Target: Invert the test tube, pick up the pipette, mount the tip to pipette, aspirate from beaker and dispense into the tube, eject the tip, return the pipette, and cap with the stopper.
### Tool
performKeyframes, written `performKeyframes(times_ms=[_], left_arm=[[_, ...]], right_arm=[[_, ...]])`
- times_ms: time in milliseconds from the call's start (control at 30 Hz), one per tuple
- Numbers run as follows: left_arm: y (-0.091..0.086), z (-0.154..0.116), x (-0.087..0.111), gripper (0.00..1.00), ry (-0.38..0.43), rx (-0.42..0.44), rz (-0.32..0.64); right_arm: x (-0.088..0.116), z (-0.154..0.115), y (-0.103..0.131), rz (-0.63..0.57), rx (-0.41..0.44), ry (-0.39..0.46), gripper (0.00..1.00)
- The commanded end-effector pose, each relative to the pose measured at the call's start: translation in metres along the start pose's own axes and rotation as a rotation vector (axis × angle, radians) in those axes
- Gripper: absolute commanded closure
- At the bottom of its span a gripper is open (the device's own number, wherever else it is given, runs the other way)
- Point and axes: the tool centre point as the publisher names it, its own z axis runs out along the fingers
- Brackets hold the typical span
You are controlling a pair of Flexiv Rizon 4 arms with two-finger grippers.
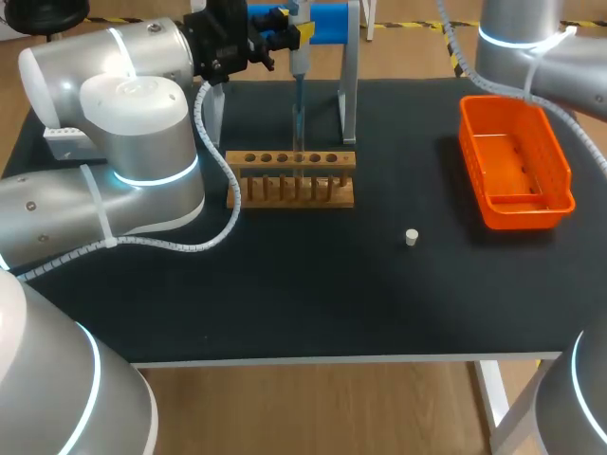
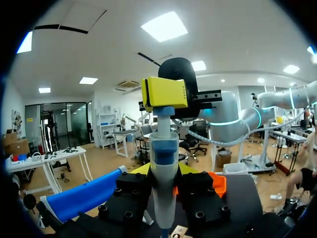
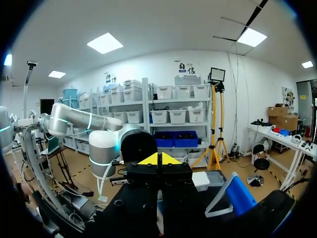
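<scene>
My left gripper [image 1: 283, 36] is at the back of the table, shut on the pipette [image 1: 298, 71], which hangs upright. The pipette's thin clear tip [image 1: 300, 133] points down at a hole in the middle of the wooden tube rack [image 1: 248, 196]. I cannot tell whether a tube stands in that hole. In the left wrist view the pipette [image 2: 163, 163] with its blue top [image 2: 165, 92] stands between the fingers of my left gripper [image 2: 163, 173]. A small white stopper [image 1: 412, 237] lies on the black mat, right of the rack. My right gripper [image 3: 158, 159] is shut and empty, up off the table.
An orange basket [image 1: 561, 180] sits at the right of the table. The white pipette stand [image 1: 349, 85] with a blue part [image 1: 327, 21] rises just behind the rack. My left arm's big joints [image 1: 142, 142] stand over the table's left side.
</scene>
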Motion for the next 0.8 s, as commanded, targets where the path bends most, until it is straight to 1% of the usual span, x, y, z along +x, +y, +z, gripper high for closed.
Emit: performKeyframes(times_ms=[33,633,800], left_arm=[[-0.001,0.001,0.000,1.00,-0.004,0.011,0.001],[-0.001,0.001,0.000,1.00,-0.004,0.011,0.001],[-0.001,0.001,0.000,1.00,-0.004,0.011,0.001]], right_arm=[[-0.002,0.000,-0.005,0.001,-0.001,0.003,1.00],[0.001,-0.001,-0.028,0.033,-0.010,0.002,1.00],[0.001,-0.001,-0.029,0.040,-0.011,0.001,1.00]])
